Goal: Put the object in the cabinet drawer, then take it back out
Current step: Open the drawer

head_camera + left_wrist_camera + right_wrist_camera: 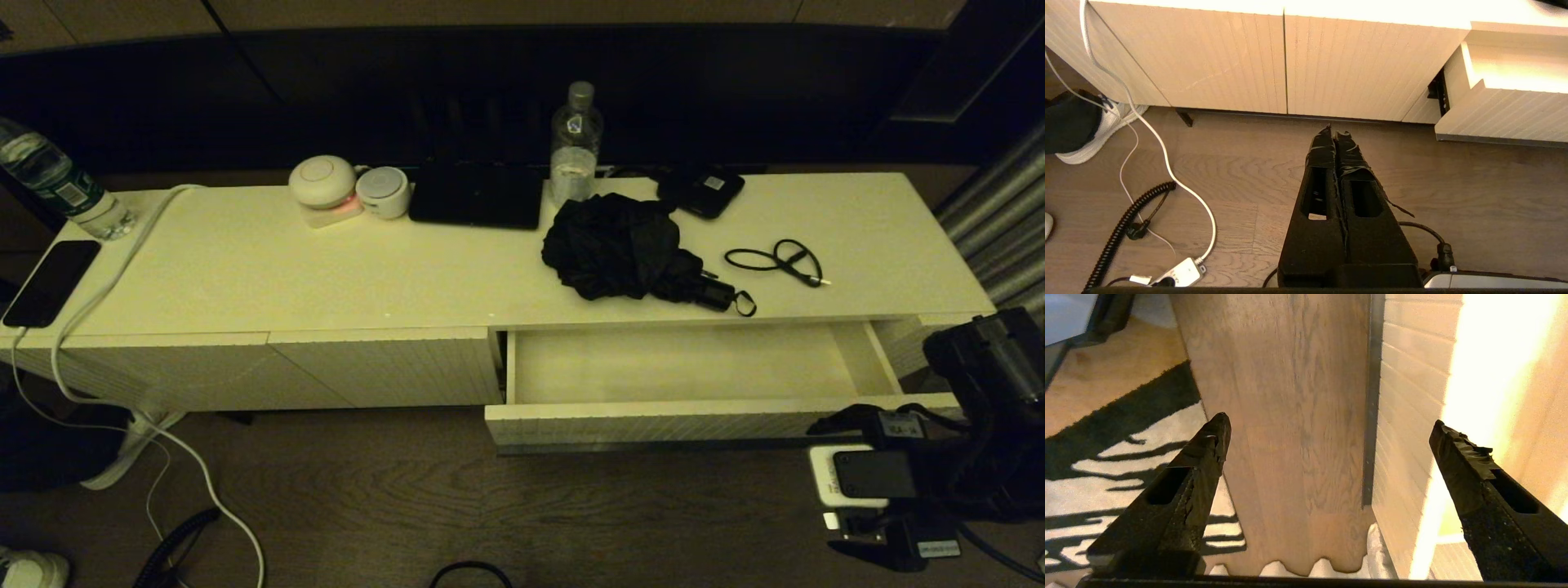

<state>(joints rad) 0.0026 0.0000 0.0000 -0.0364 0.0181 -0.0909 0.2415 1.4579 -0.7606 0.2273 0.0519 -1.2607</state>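
So the cabinet drawer (686, 371) stands pulled out at the right half of the cabinet, nothing in it that I can see, and the umbrella (624, 249) lies on the cabinet top (245, 261) just beyond the drawer's far edge, its fabric bunched loose and its short handle with the wrist loop pointing right and toward me. My right pincer (1327, 433) is spread wide and holds nothing; it hangs low at the near right corner of the drawer, beside the ribbed front, well apart from the umbrella. My left pincer (1336, 134) is clenched on nothing, parked low over the floor before the closed panels to the left. By my judgement the putting-in and the taking-out are both done, and pushing the drawer shut is the next need. 3 things worry me. 1, the loose fabric: if I pinch only a fold, the bundle may sag, unfurl or slip as I lift. 2, the neighbours: a water bottle (575, 147) stands just behind the umbrella, a flat black device (702, 192) sits at its far right, and a thin cable loop (775, 261) lies near the handle, so a careless move could topple the bottle or snag the cable. 2, my arm is close to the drawer front, and pushing carelessly could leave it partly shut.
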